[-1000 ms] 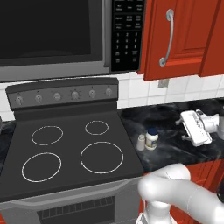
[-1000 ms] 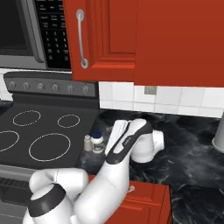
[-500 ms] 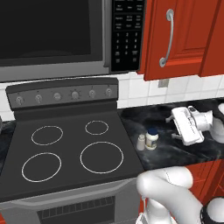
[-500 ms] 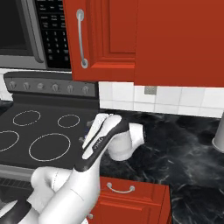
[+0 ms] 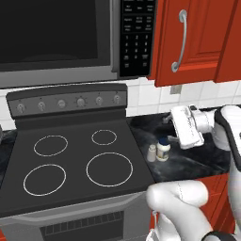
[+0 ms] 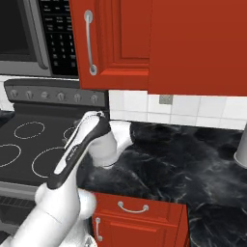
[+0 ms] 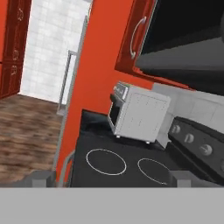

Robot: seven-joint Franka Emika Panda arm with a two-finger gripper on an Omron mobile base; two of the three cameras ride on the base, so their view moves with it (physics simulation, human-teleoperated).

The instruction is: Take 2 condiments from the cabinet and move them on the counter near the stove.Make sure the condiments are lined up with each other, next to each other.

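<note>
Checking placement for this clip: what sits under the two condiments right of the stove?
The white jar and the smaller shaker stand side by side on the black marble counter, beside the stove. Their bases hide the contact spots.

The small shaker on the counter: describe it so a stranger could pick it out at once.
Find the stove, then the black marble counter on its right. Near the stove's edge two containers stand side by side: the shaker is the smaller, grey-white one nearer the stove, beside the blue-lidded white jar.

Two condiments, four burners, six knobs.
</note>
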